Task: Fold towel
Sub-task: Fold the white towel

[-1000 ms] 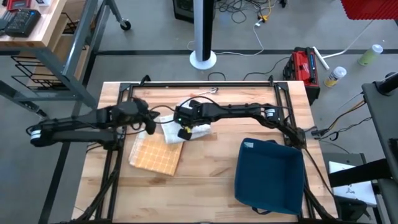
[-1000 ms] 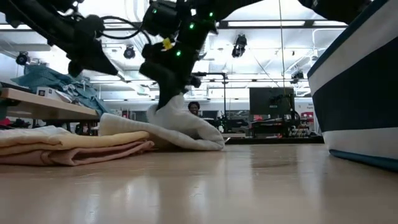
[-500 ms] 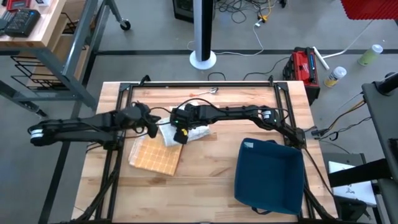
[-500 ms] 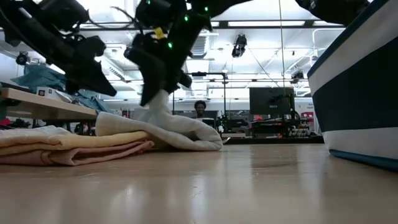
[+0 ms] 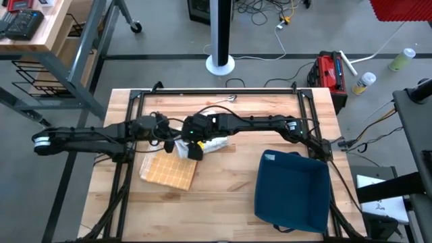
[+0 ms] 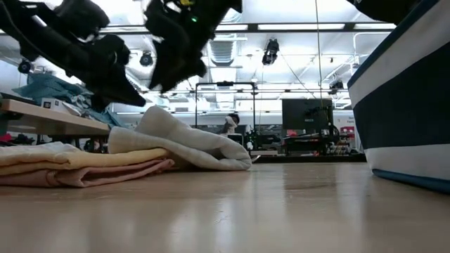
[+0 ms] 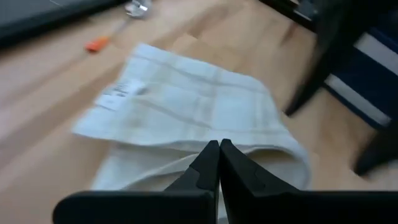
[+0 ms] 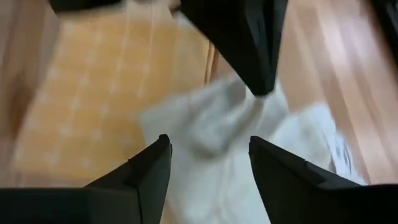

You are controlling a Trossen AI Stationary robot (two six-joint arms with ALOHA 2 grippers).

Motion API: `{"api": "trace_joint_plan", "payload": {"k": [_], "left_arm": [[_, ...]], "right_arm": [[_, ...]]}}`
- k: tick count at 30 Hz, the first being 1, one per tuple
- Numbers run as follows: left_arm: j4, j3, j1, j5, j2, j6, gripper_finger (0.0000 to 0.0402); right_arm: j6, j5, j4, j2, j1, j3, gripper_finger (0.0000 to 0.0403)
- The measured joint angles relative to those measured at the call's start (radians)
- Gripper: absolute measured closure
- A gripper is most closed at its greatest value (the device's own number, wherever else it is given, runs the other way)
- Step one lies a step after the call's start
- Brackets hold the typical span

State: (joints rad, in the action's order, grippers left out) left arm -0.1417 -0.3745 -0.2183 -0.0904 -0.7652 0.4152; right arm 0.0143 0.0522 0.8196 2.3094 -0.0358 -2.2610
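Observation:
A white towel [image 5: 208,143] lies loosely folded near the table's middle, its left edge resting on a folded yellow checked towel [image 5: 169,170]. In the low view the white towel [image 6: 193,140] is a low heap beside the yellow stack [image 6: 77,165]. My right gripper [image 8: 208,152] hangs open just above the white towel [image 8: 217,130], with nothing between its fingers. My left gripper [image 7: 219,152] is shut, with its tip poised over the towel's left part [image 7: 186,106]. The low view shows a gap between the left gripper [image 6: 133,95] and the cloth.
A dark blue bin [image 5: 290,189] stands at the table's near right and fills the right of the low view [image 6: 408,91]. A small orange-handled tool [image 7: 96,43] lies near the far edge. Black frame rails [image 5: 223,92] border the table. A person [image 6: 230,123] shows far behind.
My right gripper has opened and let go of the white towel's raised peak, then risen and shifted a little toward the table's left. The peak has slumped onto the heap. My left gripper, still shut, has moved right toward the towel.

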Motion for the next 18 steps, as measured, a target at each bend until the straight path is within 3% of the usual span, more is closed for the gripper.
{"api": "trace_joint_plan", "payload": {"k": [9, 14, 18], "left_arm": [[0.24, 0.013, 0.039, 0.015, -0.276, -0.009, 0.0401], [0.22, 0.013, 0.046, -0.023, -0.399, 0.024, 0.0401], [0.149, 0.012, 0.05, -0.02, -0.427, 0.061, 0.0401]], "right_arm": [[-0.09, 0.001, 0.108, -0.111, -0.003, 0.207, 0.0219], [-0.111, -0.012, -0.141, -0.128, 0.007, 0.381, 0.023], [-0.101, -0.05, -0.4, -0.116, 0.017, 0.505, 0.024]]}}
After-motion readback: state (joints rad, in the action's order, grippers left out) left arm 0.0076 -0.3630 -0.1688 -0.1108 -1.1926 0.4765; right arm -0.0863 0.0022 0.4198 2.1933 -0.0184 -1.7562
